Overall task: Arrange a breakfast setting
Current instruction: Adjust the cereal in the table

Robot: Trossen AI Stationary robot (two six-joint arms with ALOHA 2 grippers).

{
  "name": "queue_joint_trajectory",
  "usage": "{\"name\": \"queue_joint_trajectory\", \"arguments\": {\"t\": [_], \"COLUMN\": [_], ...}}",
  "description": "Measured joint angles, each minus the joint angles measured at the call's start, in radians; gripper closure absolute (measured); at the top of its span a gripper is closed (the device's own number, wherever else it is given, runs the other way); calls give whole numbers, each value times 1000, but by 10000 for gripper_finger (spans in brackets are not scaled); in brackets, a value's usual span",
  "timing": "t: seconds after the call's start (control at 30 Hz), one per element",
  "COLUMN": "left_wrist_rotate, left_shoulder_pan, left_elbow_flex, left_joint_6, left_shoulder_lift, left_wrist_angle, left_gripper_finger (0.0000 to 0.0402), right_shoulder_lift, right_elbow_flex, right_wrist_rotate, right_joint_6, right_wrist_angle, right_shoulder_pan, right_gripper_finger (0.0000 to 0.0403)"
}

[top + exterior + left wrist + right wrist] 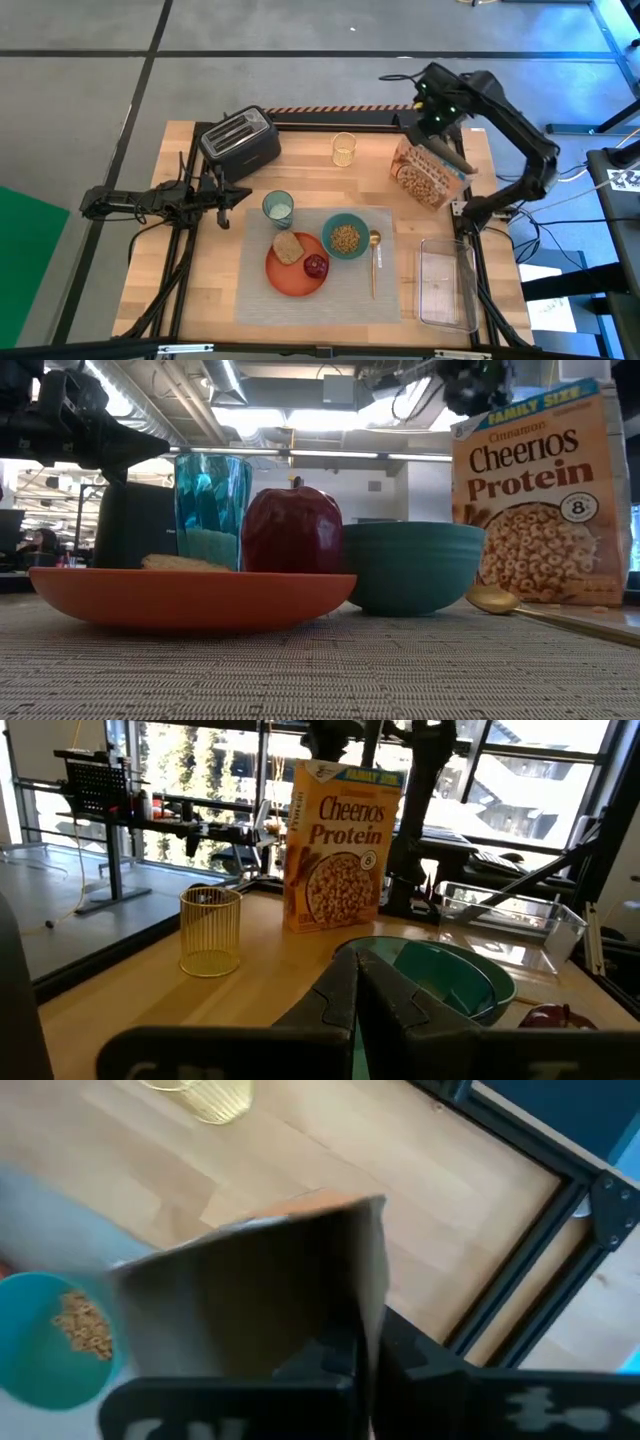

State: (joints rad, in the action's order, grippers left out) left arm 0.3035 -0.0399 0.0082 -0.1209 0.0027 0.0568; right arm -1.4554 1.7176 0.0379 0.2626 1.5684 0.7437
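While right fingers grip the cereal box, cereal fills the teal bowl.

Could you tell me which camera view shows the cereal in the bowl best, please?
The high view: it looks straight down into the bowl, so the cereal shows whole. The right wrist view shows some at its edge, blurred. The low view shows only the bowl's side; the left wrist view only its inside wall.

— What can be read on the cereal box at the right of the low view?
— "FAMILY SIZE", "Cinnamon Cheerios Protein" and an "8" are printed on its front.
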Motion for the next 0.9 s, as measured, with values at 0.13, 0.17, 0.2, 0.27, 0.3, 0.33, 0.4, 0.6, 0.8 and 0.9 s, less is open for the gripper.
{"name": "queue_joint_trajectory", "arguments": {"t": [0.13,0.17,0.2,0.27,0.3,0.33,0.4,0.6,0.8,0.9], "left_wrist_rotate": [-4,-9,-13,-15,-17,-20,-26,-25,-25,-25], "left_shoulder_pan": [0,0,0,0,0,0,0,0,0,0], "left_elbow_flex": [0,0,0,0,0,0,0,0,0,0], "left_joint_6": [-1,-1,-1,-1,-1,-1,-1,0,0,0], "left_shoulder_lift": [0,0,0,0,0,0,0,0,0,0], "left_wrist_angle": [0,-1,-1,-1,-2,-2,-4,-4,-4,-4], "left_gripper_finger": [400,400,400,400,400,400,400,400,400,400], "right_shoulder_lift": [-59,-69,-76,-82,-83,-83,-85,-83,-83,-86], "right_elbow_flex": [0,0,0,0,0,0,10,101,102,78], "right_wrist_rotate": [5,3,0,0,-1,-2,-2,-34,-71,-73], "right_joint_6": [-39,-46,-56,-61,-62,-62,-62,-62,-68,-93], "right_wrist_angle": [2,2,2,2,0,-5,-11,-14,-9,-1], "right_shoulder_pan": [34,43,49,57,58,58,58,58,67,84], "right_gripper_finger": [403,403,403,403,403,403,403,403,403,403]}}
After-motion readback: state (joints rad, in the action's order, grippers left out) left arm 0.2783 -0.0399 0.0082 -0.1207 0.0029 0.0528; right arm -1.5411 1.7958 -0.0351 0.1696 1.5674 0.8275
